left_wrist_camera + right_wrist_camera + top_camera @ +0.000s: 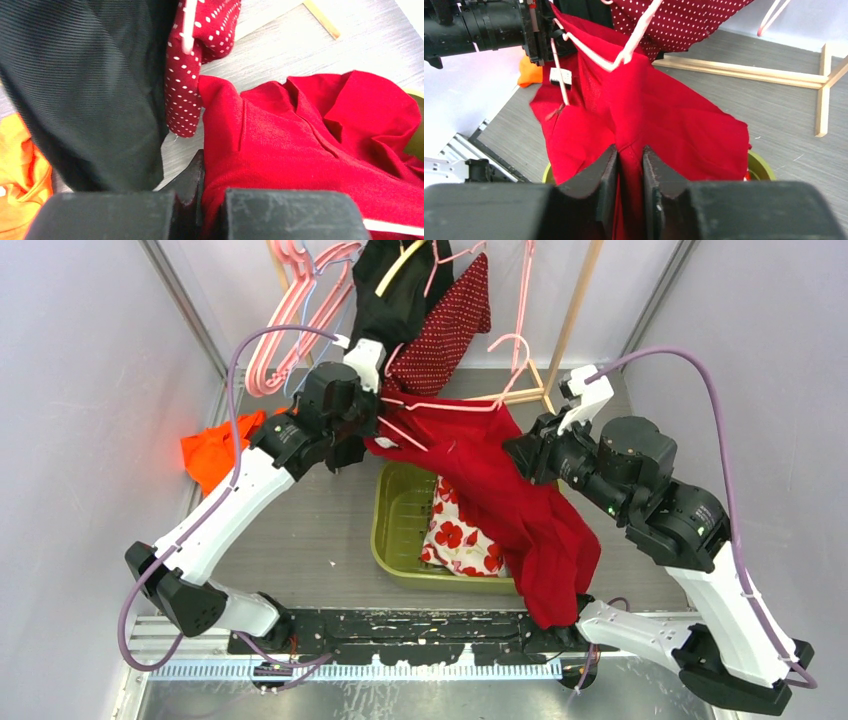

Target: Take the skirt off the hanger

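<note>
Top external view: we see the red skirt (500, 490) strung from a pink hanger (450, 403) between our two arms. Its lower part drapes over the green basket (390, 530) and trails toward the arm bases. The left gripper (372, 430) sits at the skirt's upper left corner, and the right gripper (515, 455) is at its right side.

Left wrist view: the jaws are pressed together on the skirt's edge, with a black garment (85, 90) and a polka-dot one (187, 90) hanging just beside. Whether the hanger wire is pinched too, we cannot tell.

Right wrist view: the jaws stand only narrowly apart, pinching a fold of skirt. The hanger's wire crosses the cloth above them and runs to the left gripper.

We judge the step in hand to be pulling the waist off the hanger. To do it well, we should hold the left corner steady and draw the right-hand fold down and away from the wire. We should also watch that the cloth does not snag, and stay clear of the neighbouring garments.
</note>
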